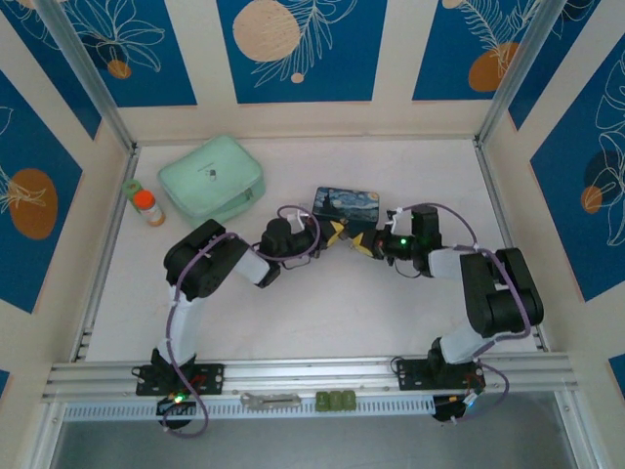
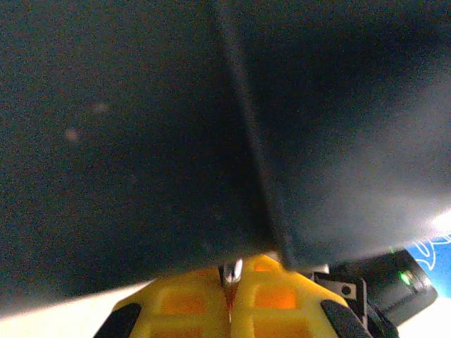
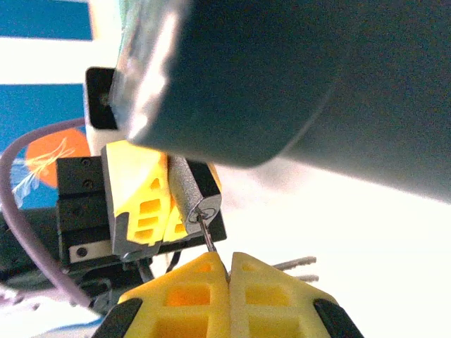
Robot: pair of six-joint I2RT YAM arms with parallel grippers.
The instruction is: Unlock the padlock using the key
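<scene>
Overview from above first: finds the left gripper (image 1: 337, 233) and the right gripper (image 1: 364, 245) nose to nose just in front of the blue starry-night tin (image 1: 347, 205), anything between them too small to make out. Mint pouch (image 1: 210, 178) and orange-capped bottle (image 1: 148, 205) side by side, back left.

Left wrist camera next: shows yellow fingers (image 2: 190, 303) pressed fully together on a thin silvery sliver (image 2: 233, 270), probably an edge of the lock, with the tin's dark wall close ahead.

Right wrist camera last: shows its own fingers (image 3: 268, 289) closed tight on the key (image 3: 207, 238), blade tip seated in the keyway of the padlock (image 3: 189, 193), that small grey body clamped between the left gripper's yellow fingers (image 3: 137, 201). Catches spare keys (image 3: 296, 264) poking out behind.

Hazards from here, by judgement: may twist the slim blade out of the pinch if turned off-axis; may spin the whole padlock inside the left grip rather than the cylinder; may knock the tin, so close by.
</scene>
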